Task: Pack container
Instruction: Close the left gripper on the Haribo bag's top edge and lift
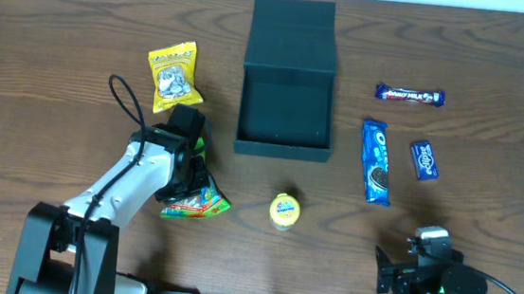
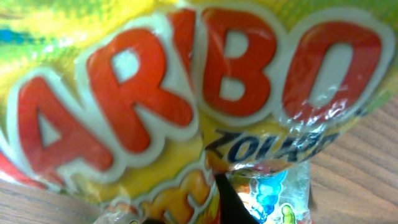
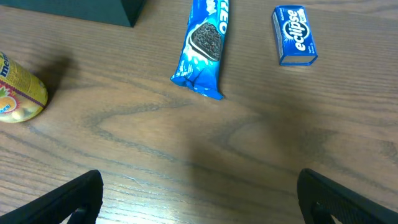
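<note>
Container (image 1: 282, 151) sits lid-open at mid-table, near the left gripper (image 1: 190, 184), which is clamped on the Haribo bag (image 1: 202, 202). The bag should be lifted clear, carried over and lowered inside the walls. Right gripper (image 3: 199, 202) rests fully released.

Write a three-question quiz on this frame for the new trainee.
1. True or false: the container already holds a snack.
2. What are the fingers of the left gripper shut on?
3. The Oreo pack lies: A inside the container; B on the table, right of the container; C under the left gripper.
Key: 1 false; 2 the Haribo bag; 3 B.
</note>
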You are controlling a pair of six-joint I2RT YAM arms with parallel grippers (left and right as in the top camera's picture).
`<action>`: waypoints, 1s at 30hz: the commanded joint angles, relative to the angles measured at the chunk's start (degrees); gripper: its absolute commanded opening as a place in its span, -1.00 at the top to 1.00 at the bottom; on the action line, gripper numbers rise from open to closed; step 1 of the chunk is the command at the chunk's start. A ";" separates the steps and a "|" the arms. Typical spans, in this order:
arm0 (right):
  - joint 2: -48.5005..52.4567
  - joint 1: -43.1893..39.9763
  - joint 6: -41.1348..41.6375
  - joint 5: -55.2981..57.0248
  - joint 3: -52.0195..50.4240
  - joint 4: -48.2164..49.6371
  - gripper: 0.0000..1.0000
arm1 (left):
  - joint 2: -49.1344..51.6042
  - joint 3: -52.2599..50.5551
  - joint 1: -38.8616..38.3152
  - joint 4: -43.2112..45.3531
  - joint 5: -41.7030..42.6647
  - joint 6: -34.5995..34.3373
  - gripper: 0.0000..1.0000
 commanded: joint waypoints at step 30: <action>-0.33 -0.42 -0.48 0.00 -0.31 -0.46 -0.99 | -10.62 5.33 -3.06 -10.01 -5.33 0.20 0.09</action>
